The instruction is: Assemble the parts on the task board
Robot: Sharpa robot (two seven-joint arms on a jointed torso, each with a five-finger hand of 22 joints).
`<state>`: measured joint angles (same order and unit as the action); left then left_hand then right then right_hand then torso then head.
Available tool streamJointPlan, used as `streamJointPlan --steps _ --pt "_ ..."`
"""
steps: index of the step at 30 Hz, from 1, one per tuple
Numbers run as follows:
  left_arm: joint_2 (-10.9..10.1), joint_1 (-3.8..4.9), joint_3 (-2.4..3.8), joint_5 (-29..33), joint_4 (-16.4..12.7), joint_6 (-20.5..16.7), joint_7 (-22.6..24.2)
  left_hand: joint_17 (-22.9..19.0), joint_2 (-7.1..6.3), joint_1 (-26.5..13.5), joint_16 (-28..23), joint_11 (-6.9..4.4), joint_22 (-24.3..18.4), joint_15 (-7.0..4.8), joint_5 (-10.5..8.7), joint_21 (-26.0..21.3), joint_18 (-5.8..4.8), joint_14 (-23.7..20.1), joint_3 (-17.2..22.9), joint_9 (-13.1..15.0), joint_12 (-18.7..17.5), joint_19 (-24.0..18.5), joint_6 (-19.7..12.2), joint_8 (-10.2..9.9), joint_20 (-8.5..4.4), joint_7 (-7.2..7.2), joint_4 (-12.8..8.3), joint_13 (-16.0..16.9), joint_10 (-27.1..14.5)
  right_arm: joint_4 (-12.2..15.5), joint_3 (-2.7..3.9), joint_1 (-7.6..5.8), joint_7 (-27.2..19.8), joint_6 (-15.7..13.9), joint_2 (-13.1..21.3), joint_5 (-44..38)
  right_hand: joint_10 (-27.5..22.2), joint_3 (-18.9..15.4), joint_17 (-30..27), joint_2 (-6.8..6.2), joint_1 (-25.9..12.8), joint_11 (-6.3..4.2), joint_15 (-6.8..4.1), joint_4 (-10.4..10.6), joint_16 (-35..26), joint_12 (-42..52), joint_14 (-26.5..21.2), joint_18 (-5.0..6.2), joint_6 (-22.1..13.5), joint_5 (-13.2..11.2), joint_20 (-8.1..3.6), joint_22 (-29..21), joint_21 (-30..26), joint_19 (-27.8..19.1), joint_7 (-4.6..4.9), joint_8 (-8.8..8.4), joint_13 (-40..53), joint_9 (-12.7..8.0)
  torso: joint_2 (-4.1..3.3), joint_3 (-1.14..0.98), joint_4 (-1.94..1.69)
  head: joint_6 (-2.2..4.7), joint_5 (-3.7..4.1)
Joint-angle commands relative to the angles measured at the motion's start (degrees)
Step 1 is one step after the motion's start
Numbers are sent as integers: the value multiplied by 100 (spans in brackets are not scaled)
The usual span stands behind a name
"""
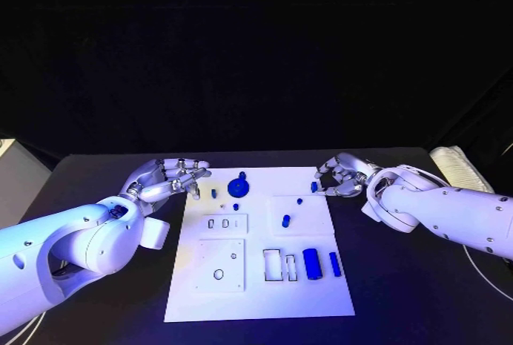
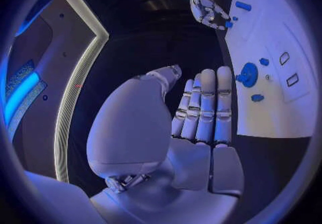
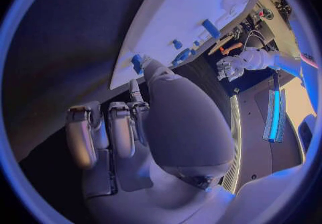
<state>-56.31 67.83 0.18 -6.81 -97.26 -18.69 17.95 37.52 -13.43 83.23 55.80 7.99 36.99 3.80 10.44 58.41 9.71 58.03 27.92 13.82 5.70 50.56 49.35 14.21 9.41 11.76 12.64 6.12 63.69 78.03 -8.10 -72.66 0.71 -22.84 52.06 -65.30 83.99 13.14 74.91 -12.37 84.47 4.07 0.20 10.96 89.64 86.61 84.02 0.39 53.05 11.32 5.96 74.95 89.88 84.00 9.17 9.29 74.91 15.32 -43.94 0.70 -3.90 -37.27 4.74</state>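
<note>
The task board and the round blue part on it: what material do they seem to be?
Task board: probably matte white plastic; flat, with clean-cut slots. Round blue part: likely plastic, uniform saturated colour, slight sheen. Neither can be confirmed by look alone.

White rounded arms; left hand [image 1: 169,179], right hand [image 1: 344,176] silver, segmented; dark dots, perhaps screws.

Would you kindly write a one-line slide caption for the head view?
Two robot hands, left and right, flank a white task board scattered with blue parts.

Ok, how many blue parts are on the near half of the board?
2: a thick blue cylinder and a thin blue bar beside it, near the right edge.
</note>
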Motion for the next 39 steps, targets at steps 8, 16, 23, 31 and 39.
streamJointPlan --steps 8,16,23,31,39 --pt "6 6 4 -47 1 132 38 -5 28 -32 -22 -5 7 8 -20 19 84 -17 30 5 3 -40 -44 -11 16 -12 -14 5 -46 -92 -1 60 -34 136 -130 15 335 187 1509 116 4 23 -9 51 36 35 598 -39 112 39 27 1505 12 600 -21 18 1235 -5 15 5 10 -30 -11" --pt "6 6 4 -54 6 141 28 -13 34 -29 -22 -6 11 7 -18 27 84 -16 40 10 8 -46 -42 -6 16 -12 -21 7 -45 -135 -1 77 -6 156 -175 4 367 460 1509 177 34 -49 -97 14 36 66 598 -39 308 40 -52 1505 12 600 -98 69 1264 -9 16 11 8 -27 -12" --pt "2 6 4 -60 11 143 21 -13 34 -29 -22 -6 11 7 -18 27 84 -16 40 10 8 -46 -42 -6 16 -12 -21 7 -45 -150 -1 80 8 161 -195 -10 373 499 1509 178 26 -55 -106 10 36 72 598 -39 329 38 -62 1505 12 600 -105 73 1270 -12 18 8 6 -36 -13" --pt "-2 6 4 -62 11 147 15 -17 42 -28 -21 -6 13 7 -17 32 85 -15 47 13 10 -48 -41 -4 16 -12 -23 8 -44 -171 -1 86 20 160 -232 -32 375 510 1509 172 14 -57 -110 12 36 74 598 -39 336 35 -67 1505 12 600 -106 73 1272 -13 15 5 16 -35 -15" --pt "-7 6 4 -63 8 155 8 -17 42 -28 -21 -6 13 7 -17 32 85 -15 47 13 10 -48 -41 -4 16 -12 -23 8 -44 -178 -1 88 64 107 -247 -52 394 573 1509 157 -59 -66 -123 34 36 94 598 -39 373 33 -82 1505 12 600 -119 76 1290 -21 15 8 8 -45 -6"
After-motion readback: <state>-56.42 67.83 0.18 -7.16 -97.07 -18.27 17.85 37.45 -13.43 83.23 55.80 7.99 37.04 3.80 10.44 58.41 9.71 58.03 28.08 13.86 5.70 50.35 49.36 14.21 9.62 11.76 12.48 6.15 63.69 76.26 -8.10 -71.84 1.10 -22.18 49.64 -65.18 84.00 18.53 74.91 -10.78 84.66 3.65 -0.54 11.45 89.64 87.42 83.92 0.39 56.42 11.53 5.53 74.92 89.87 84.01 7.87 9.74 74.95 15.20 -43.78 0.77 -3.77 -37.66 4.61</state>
